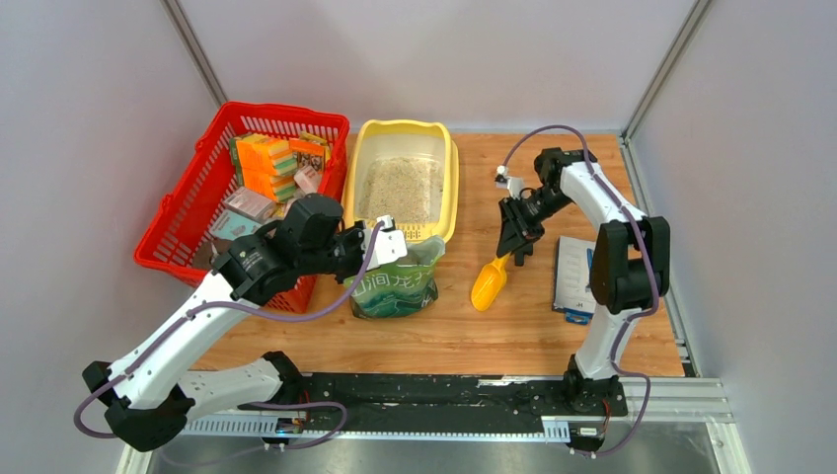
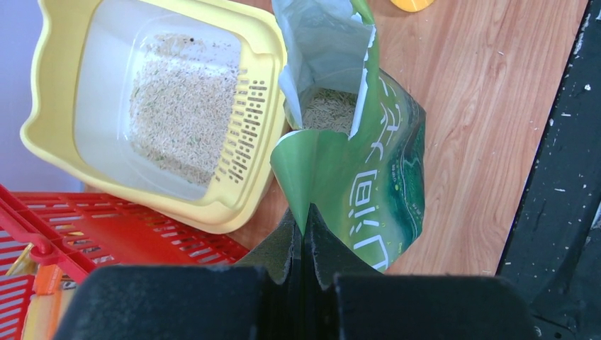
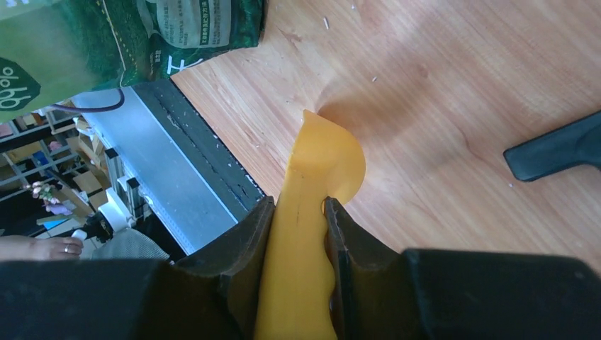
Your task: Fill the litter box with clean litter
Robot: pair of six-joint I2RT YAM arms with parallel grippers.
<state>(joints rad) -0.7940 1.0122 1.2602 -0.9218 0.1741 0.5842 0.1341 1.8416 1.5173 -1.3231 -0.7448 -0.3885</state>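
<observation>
Red mesh basket is sitting far left on the wooden surface, packed with sponges and small boxes. The left arm is crossing over its near corner and hiding part of it. A blue-and-white flat packet is lying at right, partly covered by the right arm.

Litter box is sitting at the back, just beside the basket, with the slotted lip facing the arms. Clean litter is covering its floor in a patch, with the edges left bare.

Green pouch is standing open just in front of that lip, between the box and the arm bases. More granules are showing inside it. Left tool is pinching the pouch's top edge, fingers together, near the box.

Right tool is clamping the handle of the yellow scoop, well right of the box. The scoop's bowl is pointing down at bare wood.

A dark object is getting cut off at the right edge of the right wrist view and is hard to make out.
</observation>
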